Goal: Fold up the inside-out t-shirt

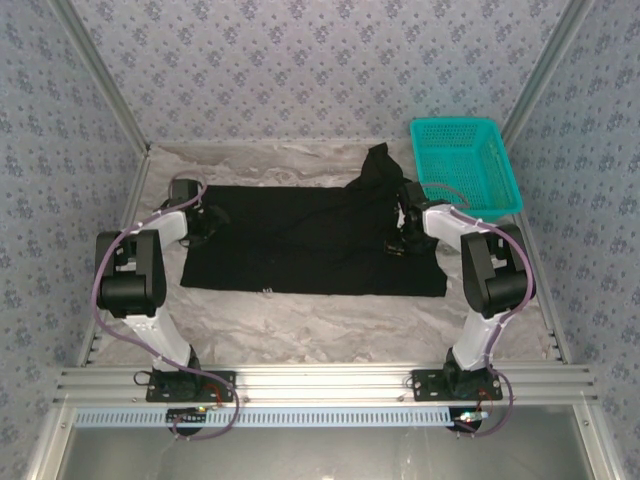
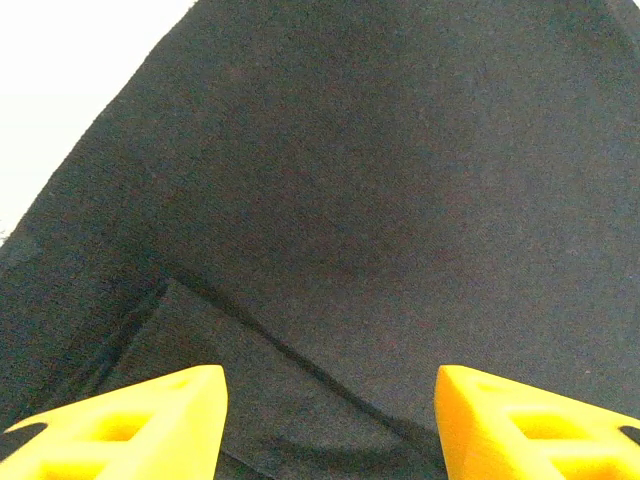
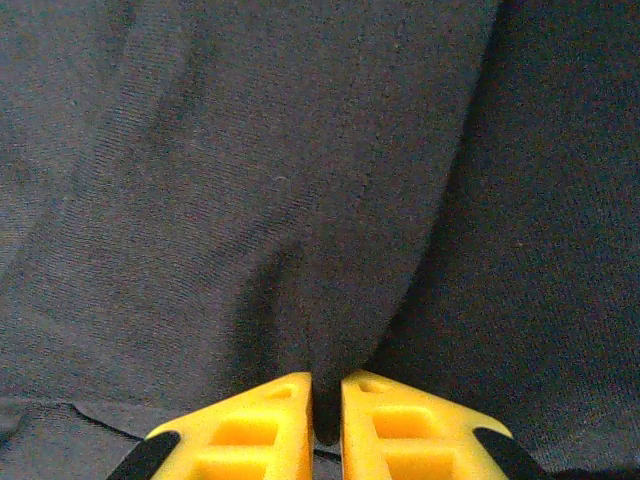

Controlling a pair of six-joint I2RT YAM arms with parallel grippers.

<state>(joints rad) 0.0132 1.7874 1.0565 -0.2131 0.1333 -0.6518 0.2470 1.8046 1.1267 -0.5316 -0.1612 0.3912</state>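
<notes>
Right wrist: right fingers (image 3: 250, 435) pinching t-shirt (image 3: 280, 180) fold; left fingers (image 2: 130, 430) apart, empty, nr edge

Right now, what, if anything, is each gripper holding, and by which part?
The right gripper pinches a raised fold of the black t-shirt near its right end. The left gripper stands open over the shirt, holding nothing.

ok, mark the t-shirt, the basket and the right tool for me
t-shirt (image 1: 300, 240): top view, flat middle of the black cloth.
basket (image 1: 455, 122): top view, far rim.
right tool (image 3: 326, 382): right wrist view, between the yellow fingertips, which pinch a cloth fold.
</notes>
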